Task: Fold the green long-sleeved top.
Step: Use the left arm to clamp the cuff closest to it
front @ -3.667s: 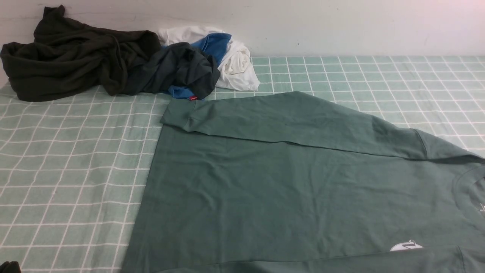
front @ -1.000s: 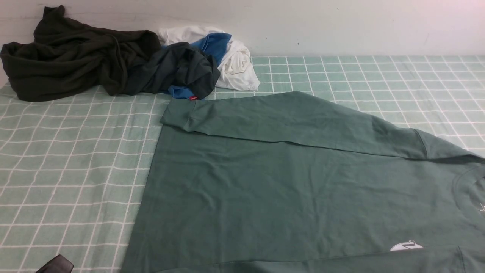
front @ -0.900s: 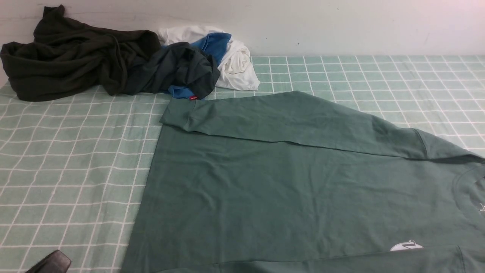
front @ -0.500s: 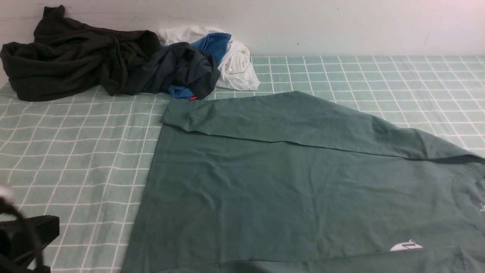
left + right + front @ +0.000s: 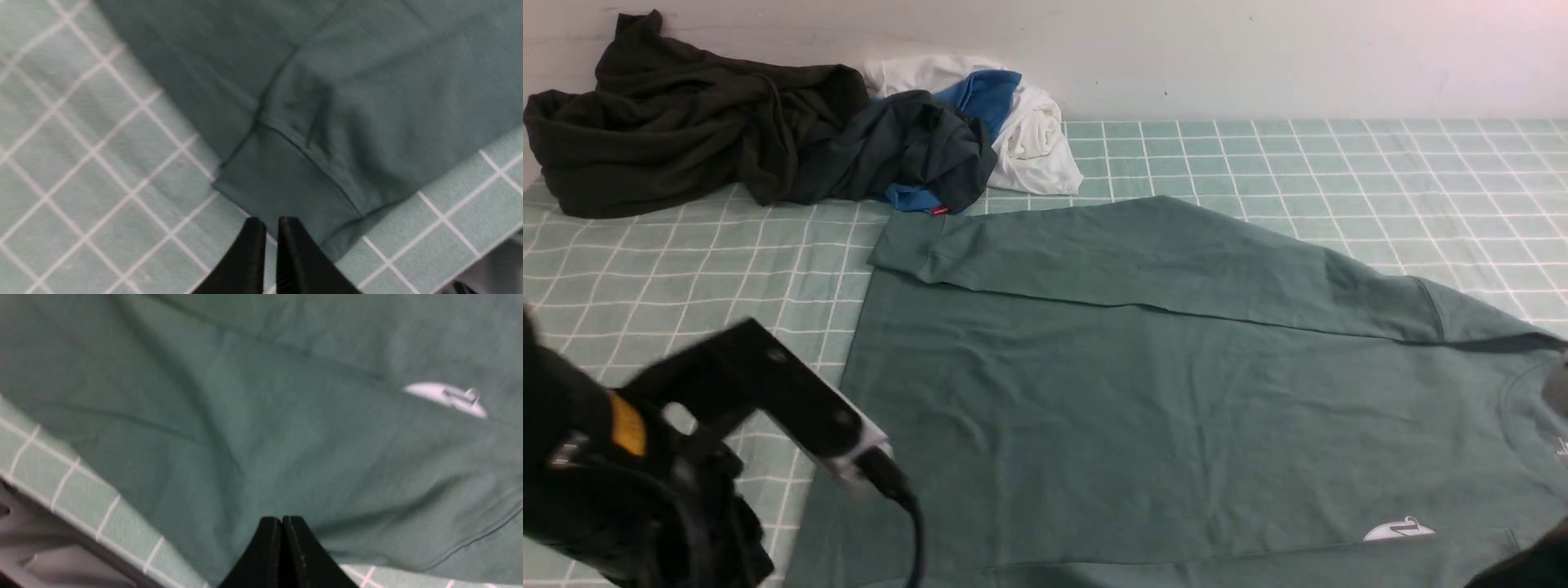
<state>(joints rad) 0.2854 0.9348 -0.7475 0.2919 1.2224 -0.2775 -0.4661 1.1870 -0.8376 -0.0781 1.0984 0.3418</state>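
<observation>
**Two grippers poised at the top's near edge**

The top (image 5: 1143, 392) is spread flat on the checked cloth (image 5: 686, 269), with its far sleeve (image 5: 1160, 261) already laid across the body. A fold of the near edge is judged to be the step in hand. The left gripper (image 5: 271, 220) is held over the near cuff (image 5: 282, 192), jaws parted by a narrow slit, nothing gripped. The right gripper (image 5: 282, 518) is pressed shut and empty. A wider opening and a pinch on the cuff are called for next.
</observation>
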